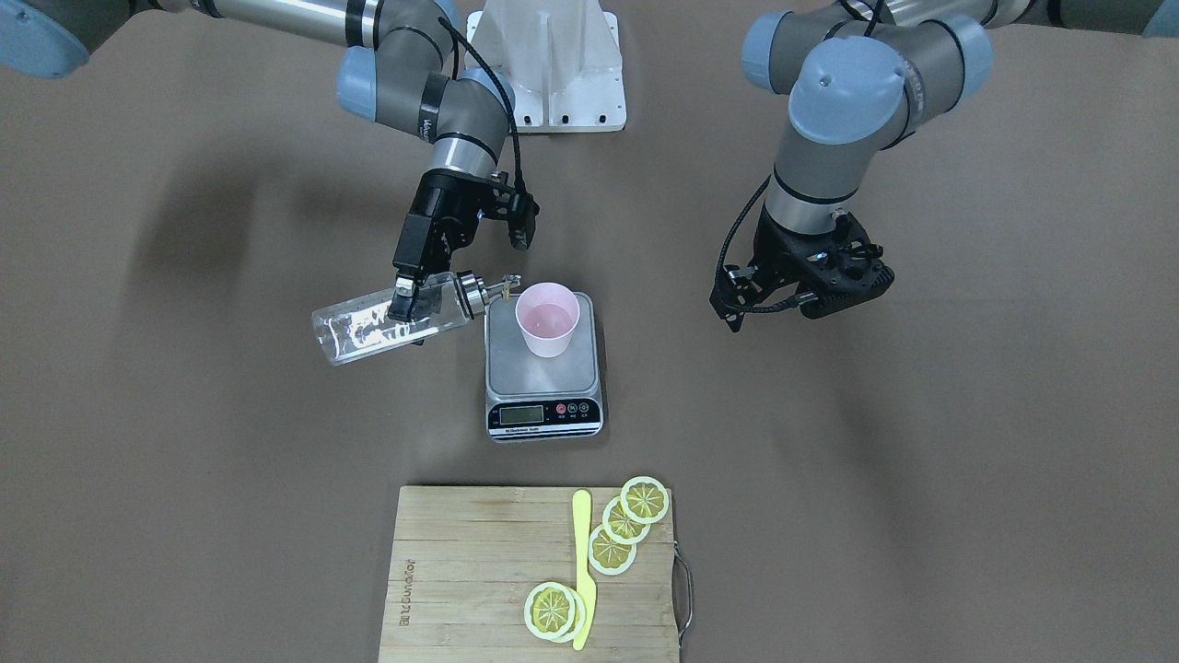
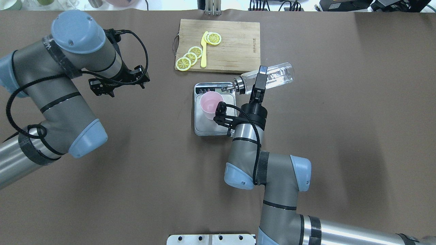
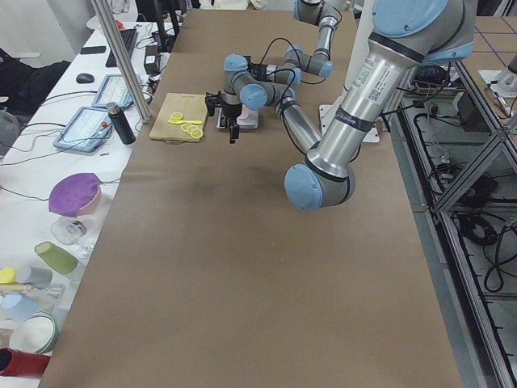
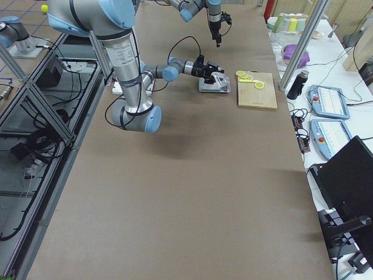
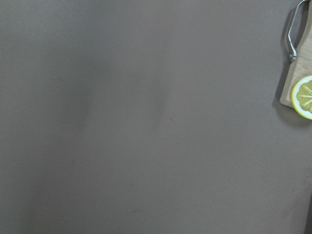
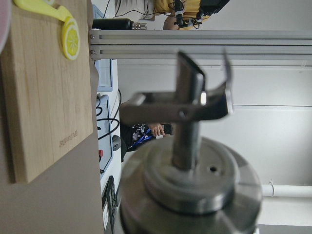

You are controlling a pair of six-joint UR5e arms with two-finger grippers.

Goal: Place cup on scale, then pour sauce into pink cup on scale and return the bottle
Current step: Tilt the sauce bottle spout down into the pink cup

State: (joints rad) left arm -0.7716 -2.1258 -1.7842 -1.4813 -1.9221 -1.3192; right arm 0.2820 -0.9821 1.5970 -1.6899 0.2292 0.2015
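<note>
The pink cup (image 1: 547, 318) stands upright on the scale (image 1: 543, 379), toward its back edge; it also shows in the overhead view (image 2: 211, 103) on the scale (image 2: 204, 128). My right gripper (image 1: 405, 299) is shut on the clear glass bottle (image 1: 368, 324), held almost on its side above the table beside the scale. Its chrome pourer cap (image 1: 474, 293) points at the cup, the spout tip just at the cup's rim. The cap fills the right wrist view (image 6: 190, 180). My left gripper (image 1: 806, 285) hangs over bare table well to the other side of the scale; its fingers are open.
A wooden cutting board (image 1: 479, 571) lies at the operators' side beyond the scale, with several lemon slices (image 1: 612, 548) and a yellow knife (image 1: 582, 571) on it. Its metal handle (image 5: 291, 34) and one slice (image 5: 303, 96) show in the left wrist view. The robot base plate (image 1: 553, 101) is at the back.
</note>
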